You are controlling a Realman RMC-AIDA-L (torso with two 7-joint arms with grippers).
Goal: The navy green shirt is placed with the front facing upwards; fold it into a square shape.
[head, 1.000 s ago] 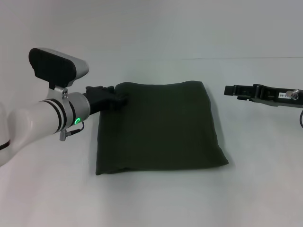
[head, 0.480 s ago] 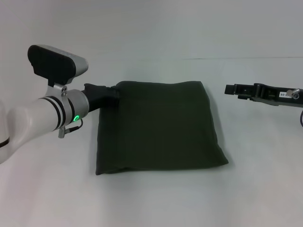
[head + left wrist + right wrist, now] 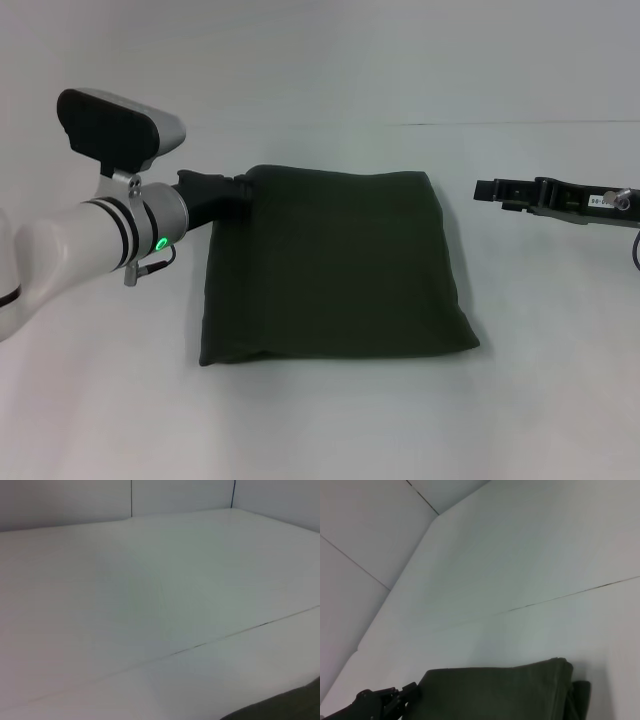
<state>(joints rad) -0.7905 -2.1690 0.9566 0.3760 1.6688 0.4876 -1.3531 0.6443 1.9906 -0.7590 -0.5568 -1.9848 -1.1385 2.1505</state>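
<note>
The navy green shirt lies folded into a near-square packet at the centre of the white desk, plain green side up, its slightly longer axis running near to far. The left claw sits at the packet's far-left corner, touching the cloth; its fingers are closed, likely pinching fabric, though they merge with the dark cloth. The right claw hovers apart from the shirt, off its far-right corner, fingers pointing left toward it; their state cannot be told. The left arm is nearer. The fold appears essentially complete, so any remaining adjustment likely falls to the left claw at that corner.
</note>
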